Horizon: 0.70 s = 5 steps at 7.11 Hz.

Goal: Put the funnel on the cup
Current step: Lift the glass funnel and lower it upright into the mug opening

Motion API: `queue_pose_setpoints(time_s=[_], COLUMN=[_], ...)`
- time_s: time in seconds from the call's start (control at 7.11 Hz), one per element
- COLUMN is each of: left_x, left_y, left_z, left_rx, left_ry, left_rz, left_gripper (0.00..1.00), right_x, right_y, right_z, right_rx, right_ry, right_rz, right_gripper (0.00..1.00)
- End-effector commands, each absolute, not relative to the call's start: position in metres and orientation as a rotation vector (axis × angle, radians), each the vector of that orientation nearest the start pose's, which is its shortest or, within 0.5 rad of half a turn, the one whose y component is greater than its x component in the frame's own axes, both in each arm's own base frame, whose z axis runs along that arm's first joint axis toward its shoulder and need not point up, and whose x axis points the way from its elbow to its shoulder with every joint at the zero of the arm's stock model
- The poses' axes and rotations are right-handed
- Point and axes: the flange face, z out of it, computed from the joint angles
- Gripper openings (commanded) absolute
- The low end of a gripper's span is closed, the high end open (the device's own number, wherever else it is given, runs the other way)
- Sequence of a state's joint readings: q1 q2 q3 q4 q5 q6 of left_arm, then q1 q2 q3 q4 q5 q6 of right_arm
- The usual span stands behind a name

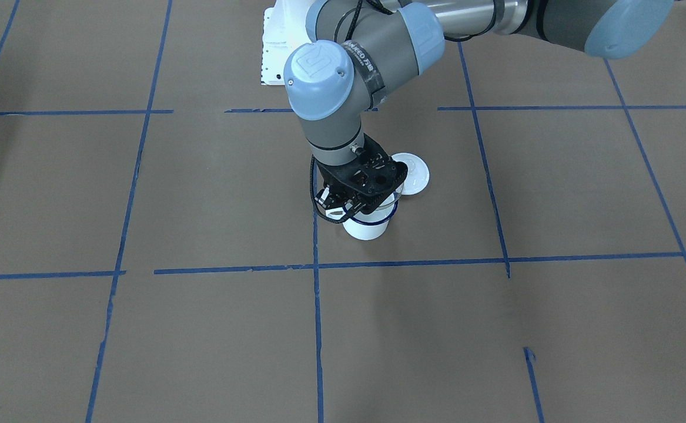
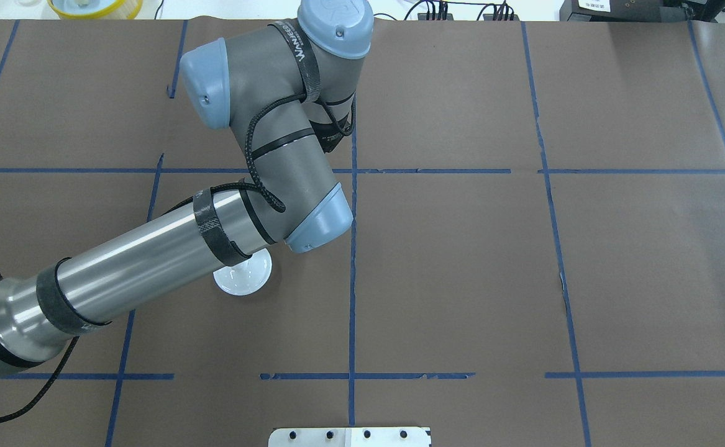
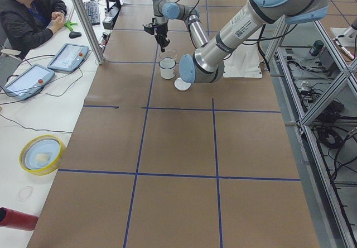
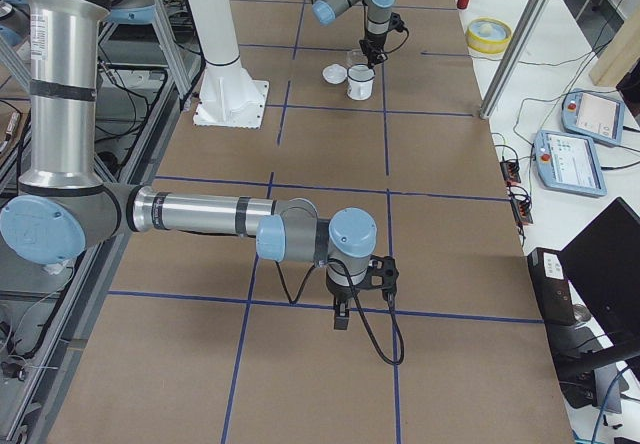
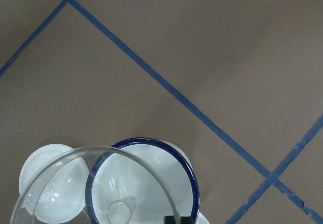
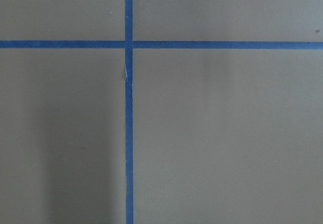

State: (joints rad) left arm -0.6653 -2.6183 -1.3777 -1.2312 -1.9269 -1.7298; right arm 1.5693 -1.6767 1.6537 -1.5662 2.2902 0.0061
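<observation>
The cup (image 1: pixel 367 228), a white mug with a dark blue rim, stands near the table's middle. My left gripper (image 1: pixel 359 204) hangs right over it and is shut on the clear funnel (image 1: pixel 391 201) at its rim. In the left wrist view the funnel (image 5: pixel 65 183) is tilted, with its spout over the mouth of the cup (image 5: pixel 166 176) and its wide rim offset to one side. The exterior left view shows the funnel (image 3: pixel 167 53) held just above the cup (image 3: pixel 167 69). In the overhead view the arm hides both. My right gripper (image 4: pixel 340 311) hovers over bare table far off; it is open.
A round white knobbed lid (image 1: pixel 411 173) lies flat beside the cup, and it also shows in the overhead view (image 2: pixel 244 273). The white base plate (image 1: pixel 272 53) is behind. A yellow bowl (image 3: pixel 42 154), tablets and an operator (image 3: pixel 28 13) are at the side bench.
</observation>
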Motion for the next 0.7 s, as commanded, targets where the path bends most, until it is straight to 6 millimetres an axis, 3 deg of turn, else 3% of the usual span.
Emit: queue_pose_setpoints(time_s=[0.0,0.56], left_x=[0.546,0.557], left_y=[-0.553,-0.542], left_z=[0.121,0.125], left_rx=[-0.209,-0.207], left_ry=[0.599,0.599], left_rz=[-0.691,-0.649], left_gripper=[0.00,0.00], right_x=[0.067,0.067], right_y=[-0.446,-0.446], right_z=[0.671,0.671], right_rx=[-0.020,-0.020], right_ry=[-0.719,-0.719], right_rz=[0.011,0.011], right_gripper=[1.00,1.00])
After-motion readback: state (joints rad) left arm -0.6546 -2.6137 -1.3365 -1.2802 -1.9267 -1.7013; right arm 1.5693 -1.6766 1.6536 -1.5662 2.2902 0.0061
